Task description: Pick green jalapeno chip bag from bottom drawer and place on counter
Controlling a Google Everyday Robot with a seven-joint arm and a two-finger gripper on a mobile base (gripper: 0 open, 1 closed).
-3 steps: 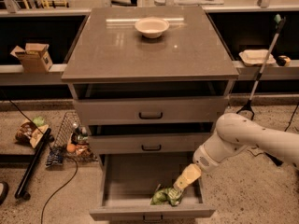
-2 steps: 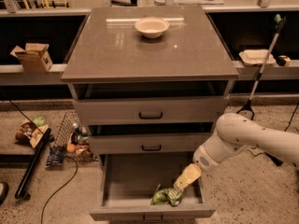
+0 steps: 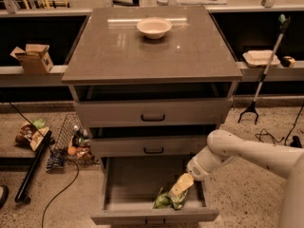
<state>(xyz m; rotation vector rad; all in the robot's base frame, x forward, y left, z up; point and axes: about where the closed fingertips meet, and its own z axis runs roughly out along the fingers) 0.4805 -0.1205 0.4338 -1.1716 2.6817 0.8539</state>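
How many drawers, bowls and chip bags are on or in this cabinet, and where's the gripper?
Drawers: 3 (top drawer, middle drawer, bottom drawer pulled open)
Bowls: 1, white bowl on the counter
Chip bags: 1, green jalapeno chip bag in the bottom drawer
Gripper: 1, down in the bottom drawer at the bag
Total: 6

The robot's single white arm (image 3: 251,152) extends from the right edge of the view and slopes down toward the left. Its thick, rounded segment ends in a bulbous joint, and the wrist (image 3: 199,167) there angles further down and to the left. The pale yellowish hand (image 3: 181,186) points down and left, low inside the open bottom drawer (image 3: 133,184), with its tip at the green chip bag (image 3: 165,201) near the front right corner.
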